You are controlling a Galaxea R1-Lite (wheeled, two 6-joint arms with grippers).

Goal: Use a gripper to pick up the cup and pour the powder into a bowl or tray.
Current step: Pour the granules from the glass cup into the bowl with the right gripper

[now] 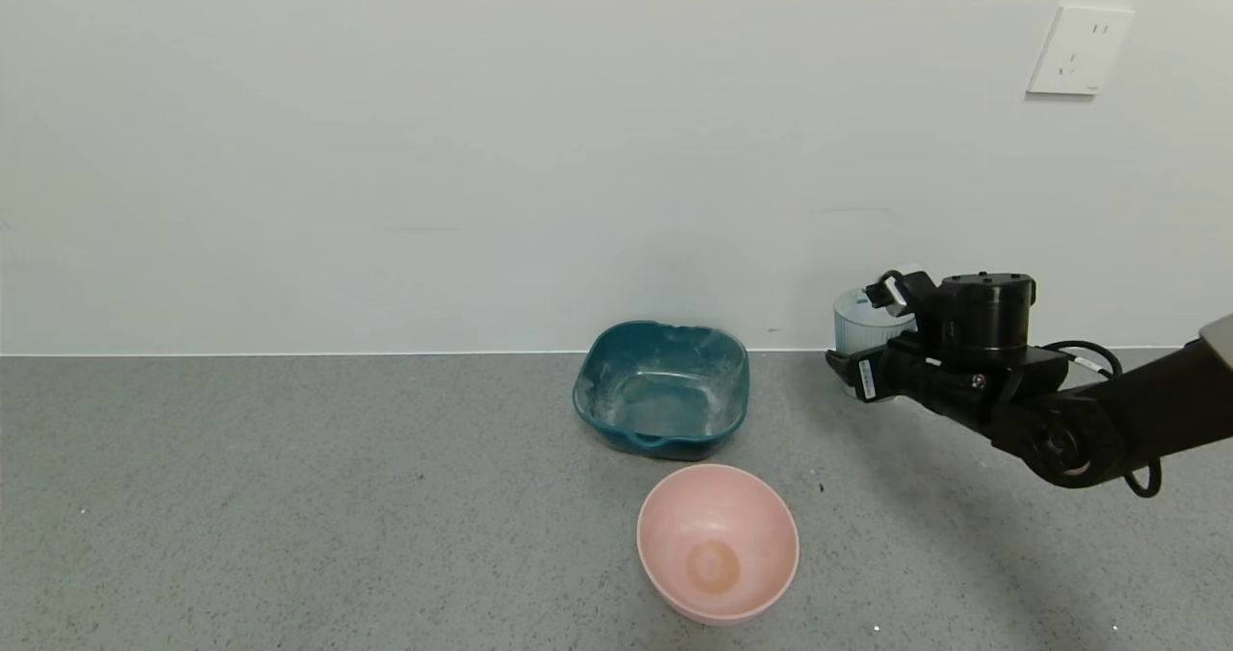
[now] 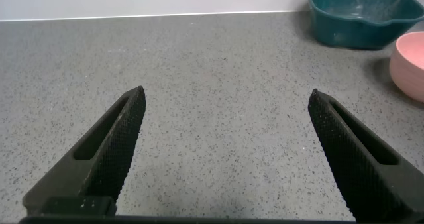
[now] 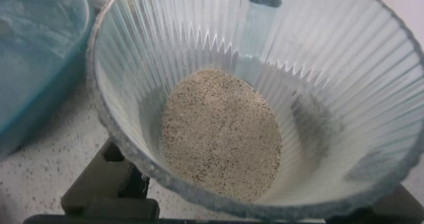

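Note:
The ribbed pale blue-green cup [image 1: 862, 322] is upright at the back right of the counter, near the wall. My right gripper [image 1: 872, 335] is shut on the cup, one finger on each side. In the right wrist view the cup [image 3: 331, 65] fills the picture, between the jaws of the right gripper [image 3: 252, 191], and holds a flat heap of beige powder [image 3: 222, 134] at its bottom. I cannot tell whether its base touches the counter. The teal dish [image 1: 663, 388] sits left of the cup, dusty inside. My left gripper [image 2: 225, 95] is open over bare counter, out of the head view.
A round pink bowl [image 1: 718, 542] stands in front of the teal dish. The wall runs close behind the cup, with a socket [image 1: 1079, 51] above. The left wrist view shows the teal dish [image 2: 361, 15] and the pink bowl [image 2: 411, 65] far off.

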